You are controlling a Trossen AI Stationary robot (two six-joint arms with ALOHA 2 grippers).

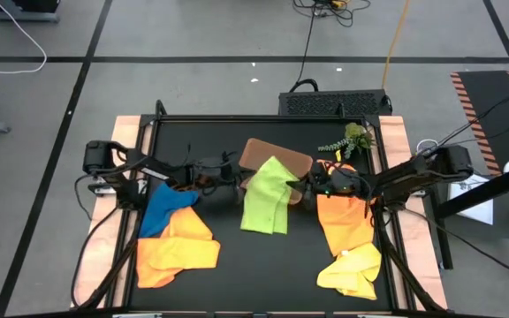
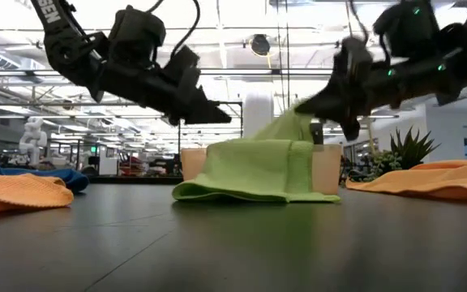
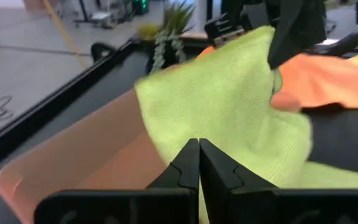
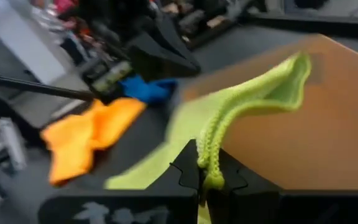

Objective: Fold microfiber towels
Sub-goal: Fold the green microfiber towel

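Observation:
A lime green microfiber towel point(image 1: 268, 199) lies in the middle of the table, its far part draped over a shallow brown tray point(image 1: 281, 152). My right gripper point(image 1: 302, 187) is shut on it at its right side. My left gripper point(image 1: 237, 182) hovers shut just left of the towel; in the low view its tips point(image 2: 222, 118) hang in the air, clear of the cloth. A blue towel point(image 1: 161, 208) and an orange towel point(image 1: 179, 249) lie at the near left. Another orange towel point(image 1: 343, 221) and a yellow towel point(image 1: 352, 270) lie at the near right. My right gripper pinches a bunched edge of the lime green towel point(image 4: 207, 155) between its two fingers, coming nearly level from the table's right. That part is raised point(image 2: 292, 123). The cloth slopes down from it, and the rest point(image 2: 250, 174) lies on the table and the tray.
A small green plant sprig point(image 1: 353, 140) sits at the far right corner of the black mat. Raised rails and wooden strips point(image 1: 396, 177) edge the table left and right. Bare black mat point(image 1: 263, 274) lies in front of the green towel.

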